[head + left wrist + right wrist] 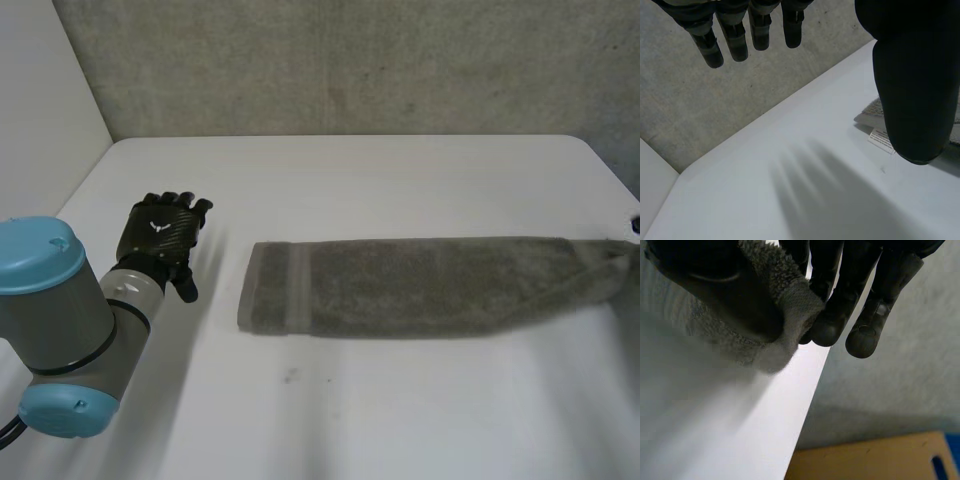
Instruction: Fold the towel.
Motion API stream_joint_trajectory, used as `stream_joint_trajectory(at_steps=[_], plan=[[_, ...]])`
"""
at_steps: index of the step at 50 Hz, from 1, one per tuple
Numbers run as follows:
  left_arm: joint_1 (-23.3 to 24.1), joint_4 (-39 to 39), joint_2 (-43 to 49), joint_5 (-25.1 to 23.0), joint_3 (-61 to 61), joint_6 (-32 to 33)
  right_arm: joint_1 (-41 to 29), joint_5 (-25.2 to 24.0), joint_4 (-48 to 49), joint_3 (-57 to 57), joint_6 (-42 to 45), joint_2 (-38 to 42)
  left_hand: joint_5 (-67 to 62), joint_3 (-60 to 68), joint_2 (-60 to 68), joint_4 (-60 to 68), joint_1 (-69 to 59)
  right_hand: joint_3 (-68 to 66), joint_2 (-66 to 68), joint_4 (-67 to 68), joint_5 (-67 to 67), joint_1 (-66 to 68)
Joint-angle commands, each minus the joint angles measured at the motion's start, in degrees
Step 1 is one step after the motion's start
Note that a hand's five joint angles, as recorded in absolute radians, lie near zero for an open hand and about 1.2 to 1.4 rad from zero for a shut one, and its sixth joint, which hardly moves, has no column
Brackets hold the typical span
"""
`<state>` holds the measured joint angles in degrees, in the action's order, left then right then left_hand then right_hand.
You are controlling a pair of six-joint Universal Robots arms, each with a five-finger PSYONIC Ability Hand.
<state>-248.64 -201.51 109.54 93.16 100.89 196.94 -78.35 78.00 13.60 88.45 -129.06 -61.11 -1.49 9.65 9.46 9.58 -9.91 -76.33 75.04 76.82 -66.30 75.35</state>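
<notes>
A grey-brown towel [420, 285] lies as a long narrow strip across the white table [380, 180], its banded end toward my left hand. My left hand [160, 235] hovers open to the left of that end and touches nothing. In the left wrist view its straight fingers [740, 40] and thumb [915, 90] hang over bare table, with the towel corner [872, 107] and its white label [881, 141] beside the thumb. My right hand [840, 305] is shut on the towel's far right end [785, 295], pinched between thumb and fingers at the table's right edge.
A grey concrete wall [350, 60] runs behind the table and a white wall [40, 120] stands at the left. Past the table's right edge, a brown board [880, 460] lies lower down.
</notes>
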Motion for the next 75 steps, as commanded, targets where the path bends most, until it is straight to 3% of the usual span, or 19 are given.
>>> stream_joint_trajectory(at_steps=[1,3,4,12,22,25,26,27,28,35,40,46,52,55,59,60,62,69,75], plan=[[-0.18,-0.03,-0.12,0.09,-0.16,-0.15,-18.33,3.74,-1.03,-9.17,-8.57,-1.21,1.49,0.35,0.54,0.42,-0.09,-3.67,4.96,3.18,-3.70,4.65],[-0.26,-0.03,-0.12,0.18,-0.25,-0.15,-28.12,5.84,-1.38,-13.98,-9.45,0.80,1.49,0.35,0.54,0.42,-0.09,-3.67,4.96,3.18,-3.70,4.65],[-0.26,-0.03,-0.12,0.18,-0.25,-0.15,-28.17,5.85,-1.38,-14.00,-9.45,0.81,1.49,0.35,0.54,0.42,-0.09,-3.67,4.96,3.18,-3.70,4.65],[-0.97,-0.03,-0.12,0.35,-0.08,-0.15,-53.81,6.55,-1.38,-25.42,-9.36,14.06,1.49,0.35,0.54,0.42,-0.09,-3.67,4.96,3.18,-3.70,4.65],[-1.05,-0.03,-0.99,0.35,-0.25,-0.15,-62.71,5.50,-1.73,-28.51,-9.45,22.78,1.49,0.35,0.54,0.42,-0.09,-3.67,4.96,3.18,-3.70,4.65],[-1.05,-0.03,-1.26,0.35,-0.34,-0.15,-62.63,4.18,-1.73,-28.42,-9.19,22.78,1.49,0.35,0.54,0.42,-0.09,-0.73,2.02,0.24,-0.76,1.71],[-1.05,-0.03,-1.26,0.35,-0.34,-0.15,-62.54,4.00,-1.91,-28.42,-9.19,22.44,1.49,0.35,0.54,0.42,-0.09,28.11,-26.82,-28.60,28.08,-27.13],[-0.97,-0.03,-1.35,0.35,-0.34,-0.15,-62.54,4.00,-1.91,-28.42,-9.19,22.43,1.49,0.35,0.54,0.42,-0.09,28.40,-27.10,-28.89,28.37,-27.42],[-0.97,-0.03,-1.35,0.35,-0.34,-0.15,-62.28,3.92,-2.43,-27.72,-9.45,21.39,1.49,0.35,0.54,0.42,-0.09,66.33,-65.04,-66.82,66.30,-65.35],[-0.18,-0.03,-1.35,0.35,-0.78,-0.15,-55.51,3.48,-5.07,-18.75,-11.82,10.13,1.49,0.35,0.54,0.42,-0.09,66.33,-65.04,-66.82,66.30,-65.35],[0.09,-0.03,-1.35,0.26,-1.39,-0.15,-45.60,2.69,-5.33,-7.88,-21.99,0.48,1.49,0.35,0.54,0.42,-0.09,66.33,-65.04,-66.82,66.30,-65.35],[1.93,-0.03,-1.26,0.35,-2.62,-0.15,-36.98,-1.00,-5.42,1.97,-26.41,-3.14,1.49,0.35,0.54,0.42,-0.09,66.33,-65.04,-66.82,66.30,-65.35],[2.64,-0.03,-1.17,0.35,-2.80,-0.15,-34.06,-3.38,-4.81,7.18,-26.24,-2.70,1.44,0.39,0.58,0.47,-0.14,66.33,-65.04,-66.82,66.30,-65.35],[3.16,-0.03,-1.09,0.35,-2.80,-0.15,-31.78,-4.52,-4.02,9.20,-26.24,-1.91,1.49,0.35,0.54,0.42,-0.09,59.35,-58.06,-59.84,59.32,-58.37],[3.52,-0.03,-0.91,0.35,-2.71,-0.15,-29.58,-4.53,0.36,10.87,-26.06,-0.86,1.44,0.39,0.58,0.47,-0.14,27.52,-26.23,-28.01,27.49,-26.54],[3.52,-0.03,-0.91,0.35,-2.71,-0.15,-29.58,-4.52,0.38,10.87,-26.06,-0.86,1.44,0.39,0.58,0.47,-0.14,27.39,-26.10,-27.88,27.37,-26.42],[3.52,-0.03,-0.82,0.35,-2.54,-0.15,-28.88,-3.82,3.53,11.13,-25.89,-0.77,1.44,0.39,0.58,0.47,-0.14,0.96,0.33,-1.45,0.93,0.02],[3.43,-0.03,-1.09,0.35,-1.92,-0.15,-25.45,-0.22,5.83,12.98,-23.78,-3.32,1.49,0.35,0.54,0.42,-0.09,-3.67,4.96,3.18,-3.70,4.65],[3.43,-0.03,-1.17,0.35,-1.83,-0.15,-25.45,0.58,5.74,13.95,-14.66,-8.67,1.49,0.35,0.54,0.42,-0.09,-3.67,4.96,3.18,-3.70,4.65]])
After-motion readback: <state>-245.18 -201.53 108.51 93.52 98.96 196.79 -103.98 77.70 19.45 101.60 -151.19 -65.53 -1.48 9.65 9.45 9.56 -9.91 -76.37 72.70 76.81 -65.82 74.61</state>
